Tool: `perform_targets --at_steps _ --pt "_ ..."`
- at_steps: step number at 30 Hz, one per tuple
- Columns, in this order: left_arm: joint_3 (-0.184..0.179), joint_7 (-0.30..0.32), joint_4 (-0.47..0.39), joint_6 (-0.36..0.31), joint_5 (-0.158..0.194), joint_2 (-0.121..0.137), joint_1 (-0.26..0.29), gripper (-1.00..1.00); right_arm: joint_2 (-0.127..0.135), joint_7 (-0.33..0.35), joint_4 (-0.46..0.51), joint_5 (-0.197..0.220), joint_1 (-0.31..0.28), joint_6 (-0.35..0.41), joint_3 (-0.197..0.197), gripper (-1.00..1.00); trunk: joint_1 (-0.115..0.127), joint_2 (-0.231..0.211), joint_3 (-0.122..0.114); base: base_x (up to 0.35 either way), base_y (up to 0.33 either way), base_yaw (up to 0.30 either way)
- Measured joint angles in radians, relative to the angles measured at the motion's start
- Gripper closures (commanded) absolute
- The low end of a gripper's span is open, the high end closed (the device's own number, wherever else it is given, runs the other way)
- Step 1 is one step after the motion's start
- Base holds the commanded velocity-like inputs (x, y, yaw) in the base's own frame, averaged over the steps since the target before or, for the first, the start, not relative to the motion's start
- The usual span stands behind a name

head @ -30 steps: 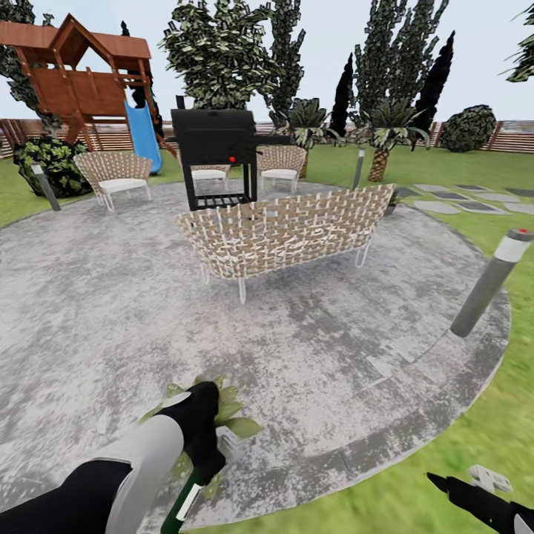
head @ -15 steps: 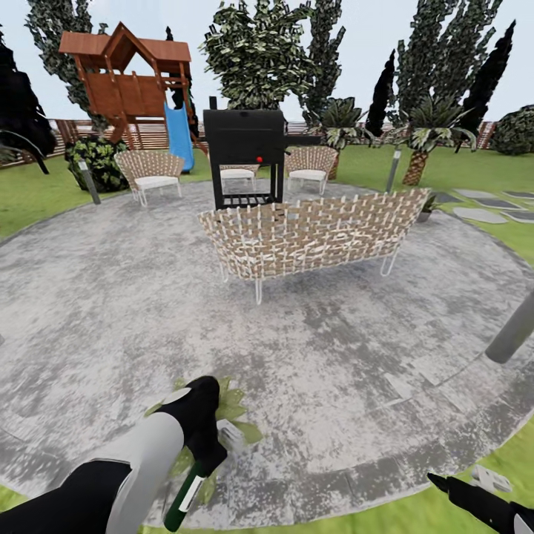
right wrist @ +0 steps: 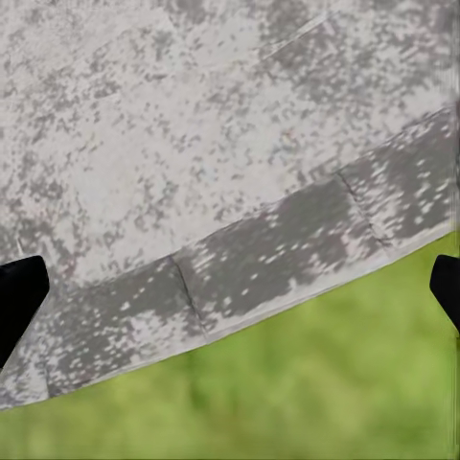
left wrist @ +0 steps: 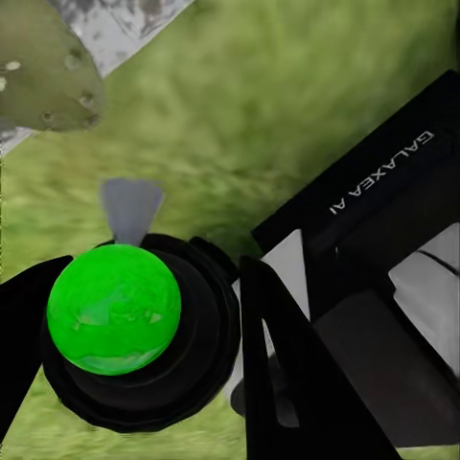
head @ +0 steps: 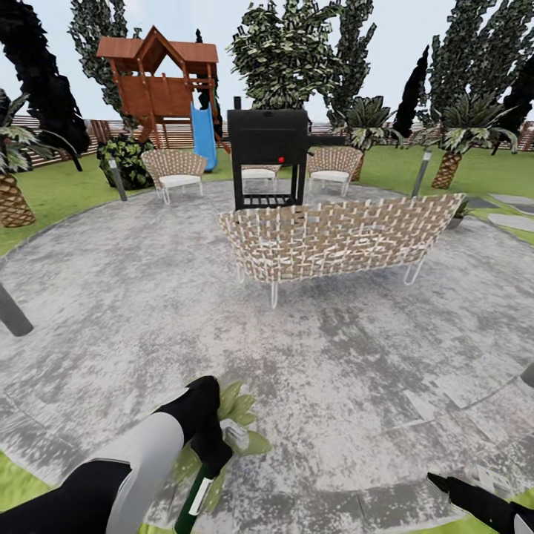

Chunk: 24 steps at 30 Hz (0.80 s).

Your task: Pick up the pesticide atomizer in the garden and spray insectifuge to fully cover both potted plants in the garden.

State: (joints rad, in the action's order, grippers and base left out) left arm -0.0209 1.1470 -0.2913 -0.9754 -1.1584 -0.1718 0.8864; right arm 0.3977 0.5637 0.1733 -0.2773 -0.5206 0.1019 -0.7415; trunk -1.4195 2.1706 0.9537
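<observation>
Two grippers show: the left gripper (head: 211, 463) is clamped on the green pesticide atomizer (head: 194, 500) over a potted plant (head: 239, 415); the right gripper (head: 437, 483) hangs spread above the paving (head: 148, 297) edge.

Our left arm (head: 141, 463) is a rounded silver-grey sleeve between glossy black segments. White "GALAXEA AI" lettering (left wrist: 379, 175) marks a black wrist housing with pale grey panels. Our right arm (head: 486, 506) is black, tapering, with a small pale grey bracket.

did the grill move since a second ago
No. The grill sits further right in the head view, but so do the sofa and playhouse beside it; the camera turned.
</observation>
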Motion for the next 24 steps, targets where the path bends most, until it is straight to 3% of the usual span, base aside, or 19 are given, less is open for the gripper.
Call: perform_targets --at_steps 10,20,24 --pt "0.0 0.0 0.003 0.0 0.002 0.0 0.0 1.0 0.0 0.0 0.0 0.0 -0.001 0.0 0.0 -1.0 0.0 0.0 0.0 0.197 -0.272 0.027" --pt "0.0 0.0 0.003 0.001 0.001 0.0 0.0 1.0 0.0 0.0 0.0 0.0 -0.001 0.0 0.0 -1.0 0.0 0.0 0.0 0.008 -0.022 0.269" --pt "0.0 0.0 0.003 0.001 0.001 0.0 0.0 1.0 0.0 0.0 0.0 0.0 0.0 0.0 0.0 -1.0 0.0 0.0 0.0 0.002 -0.003 0.064"
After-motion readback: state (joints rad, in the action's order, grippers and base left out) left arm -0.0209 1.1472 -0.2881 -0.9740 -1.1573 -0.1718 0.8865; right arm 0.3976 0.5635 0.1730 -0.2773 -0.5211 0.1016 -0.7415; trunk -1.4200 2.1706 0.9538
